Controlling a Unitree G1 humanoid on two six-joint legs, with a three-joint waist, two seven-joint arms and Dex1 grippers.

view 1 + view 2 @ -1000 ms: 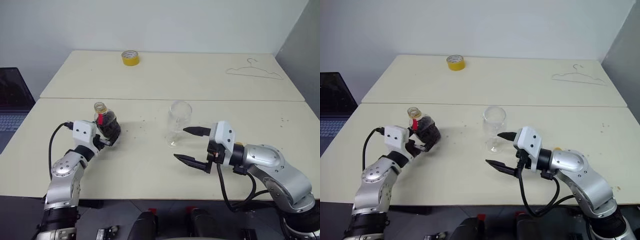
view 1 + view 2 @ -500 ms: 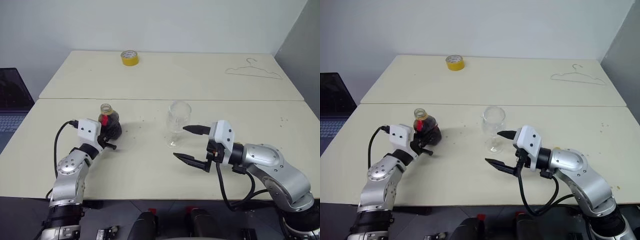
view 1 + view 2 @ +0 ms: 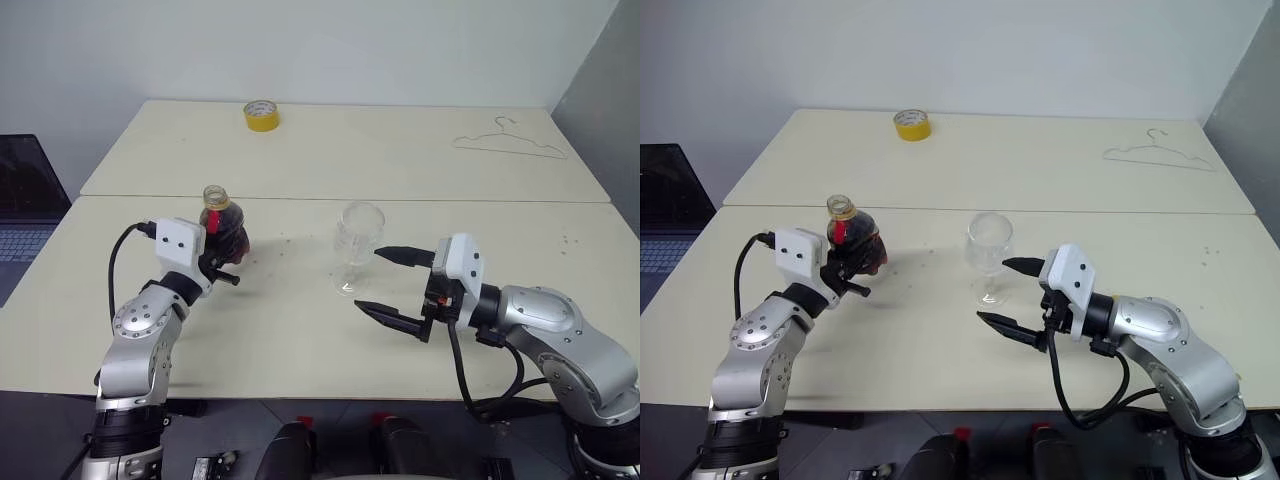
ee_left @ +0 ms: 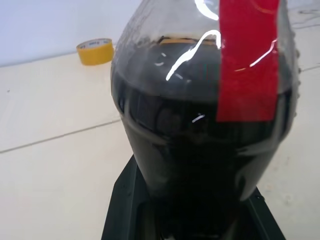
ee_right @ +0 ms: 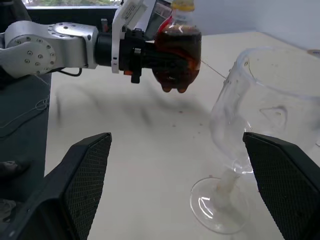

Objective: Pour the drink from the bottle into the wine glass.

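Observation:
The bottle point(image 3: 222, 225) holds the dark drink point(image 4: 200, 150), with a red label at its neck. My left gripper point(image 3: 229, 252) is shut on its lower body and holds it upright, a little above the table. The wine glass point(image 3: 358, 243) stands upright to the bottle's right, with no liquid in it. My right gripper point(image 3: 374, 280) is open just right of the glass, and its fingers point(image 5: 80, 180) point level toward the glass without reaching it. In the right wrist view the bottle point(image 5: 177, 57) hangs beyond the glass point(image 5: 255, 115).
A yellow tape roll point(image 3: 260, 115) lies at the table's far edge. At the far right a wire hanger point(image 3: 508, 142) lies flat. A laptop point(image 3: 25, 205) sits beyond the table's left side. A seam point(image 3: 450, 200) runs across between the two tabletops.
My left gripper closed on the bottle, then lifted it off the table and a little toward the glass. The right gripper stays open by the glass.

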